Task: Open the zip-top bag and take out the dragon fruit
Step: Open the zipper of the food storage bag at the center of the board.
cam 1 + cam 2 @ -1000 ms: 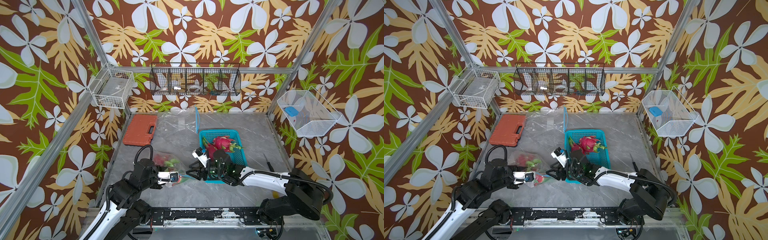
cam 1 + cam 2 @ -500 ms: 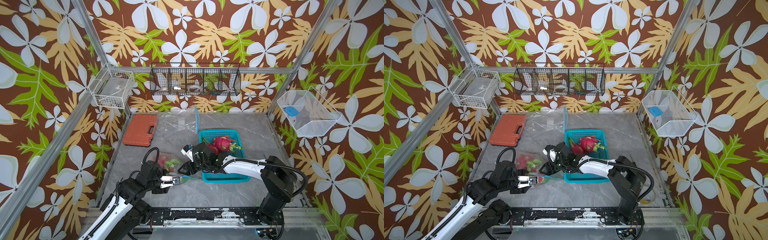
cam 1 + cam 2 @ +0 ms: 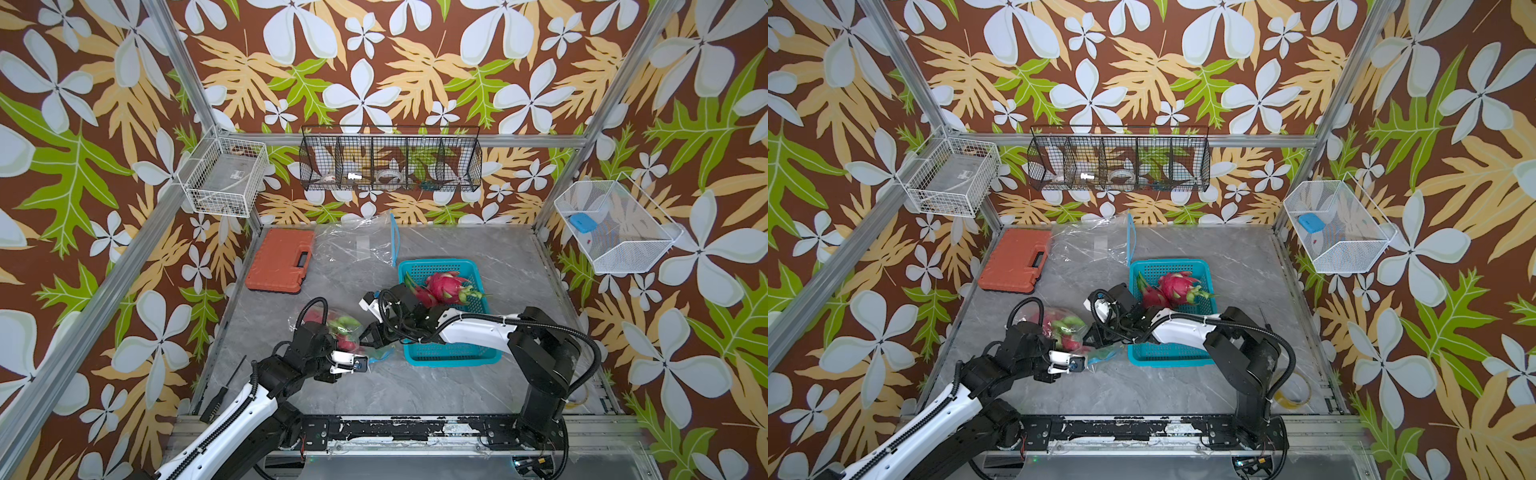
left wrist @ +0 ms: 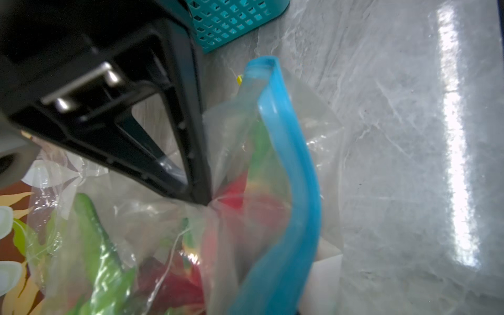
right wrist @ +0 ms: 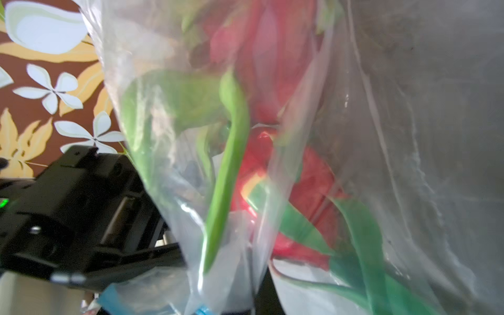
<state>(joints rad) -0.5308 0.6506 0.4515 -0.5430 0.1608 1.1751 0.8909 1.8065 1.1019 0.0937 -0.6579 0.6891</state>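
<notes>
Zip-top bag [image 3: 338,332]: clear plastic with a blue zip strip [image 4: 289,174], lying on the grey marble-pattern bench [image 3: 415,386] between the two arms, just left of the blue basket [image 3: 451,353].
Dragon fruit in bag [image 3: 1068,336]: magenta skin and green scales show through the plastic in both top views and both wrist views; count cannot be told.
Dragon fruit in basket [image 3: 442,286]: at least two lie at the far end of the blue basket.
Left gripper [image 3: 361,365]: fingers closed, pinching the bag's plastic near the zip end.
Right gripper [image 3: 368,336]: fingers closed on the bag's plastic close to the zip strip, as the left wrist view shows [image 4: 201,191].
Second bag [image 3: 357,245]: empty, clear, lying at the back of the bench.
Orange tool case [image 3: 280,262]: closed, flat, at the back left.
</notes>
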